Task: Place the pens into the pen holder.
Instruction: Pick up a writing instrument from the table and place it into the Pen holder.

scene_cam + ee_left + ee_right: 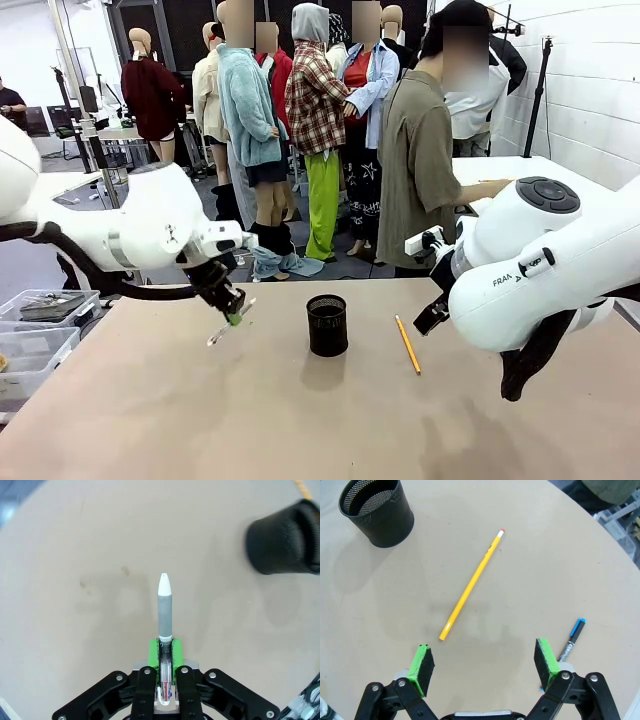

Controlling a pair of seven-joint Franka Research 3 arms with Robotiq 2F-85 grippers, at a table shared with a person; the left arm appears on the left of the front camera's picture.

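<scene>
Green pads (154, 652) of the left gripper (165, 650) are clamped on the white-silver pen (165, 610), which sticks straight out past the fingertips, its pale tip aimed away across the desk (200, 420) and hanging above it at a slant. The pen holder (285, 537) stands upright well off to this gripper's side, toward the robot's right, mouth open.

The right gripper (482, 652) hovers with its jaws spread and nothing between them. The yellow pencil (471, 585) lies on the desk just ahead of it, and the blue pen (571, 639) lies close beside one finger.

The step in hand looks like carrying the held pen across. It would go best by swinging over the holder's mouth, turning the pen nearer upright, and sinking its lower end inside the rim before letting go. The mesh cup looks light, so a knock on its rim could tip it.
</scene>
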